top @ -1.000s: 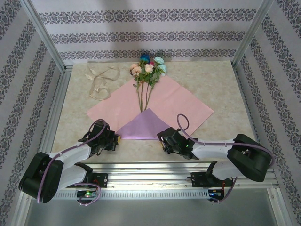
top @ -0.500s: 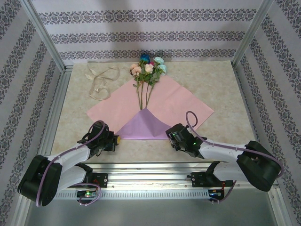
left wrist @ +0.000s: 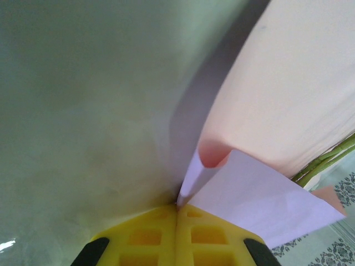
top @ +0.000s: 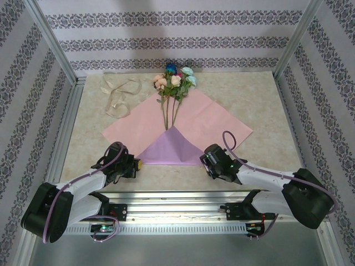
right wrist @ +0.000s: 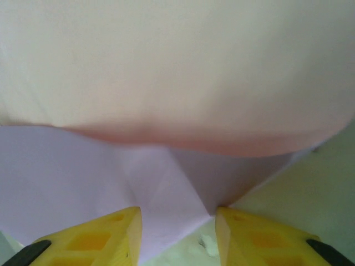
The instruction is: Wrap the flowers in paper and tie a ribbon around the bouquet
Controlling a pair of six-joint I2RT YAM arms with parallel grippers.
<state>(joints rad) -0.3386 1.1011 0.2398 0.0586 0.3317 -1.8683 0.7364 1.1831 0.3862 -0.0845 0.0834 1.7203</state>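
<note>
Left pincer pinched closed, right pincer parted, arms low.

The paper lies flat, set diamond-wise with its pink face up. Its near corner is folded over, showing the lilac underside as a triangle, and the layers gape slightly at the fold's left end. The flowers lie along the centre line, blooms past the far corner, stem ends tucked under the lilac tip. The ribbon, cream, lies loosely looped just left of the blooms.
</note>
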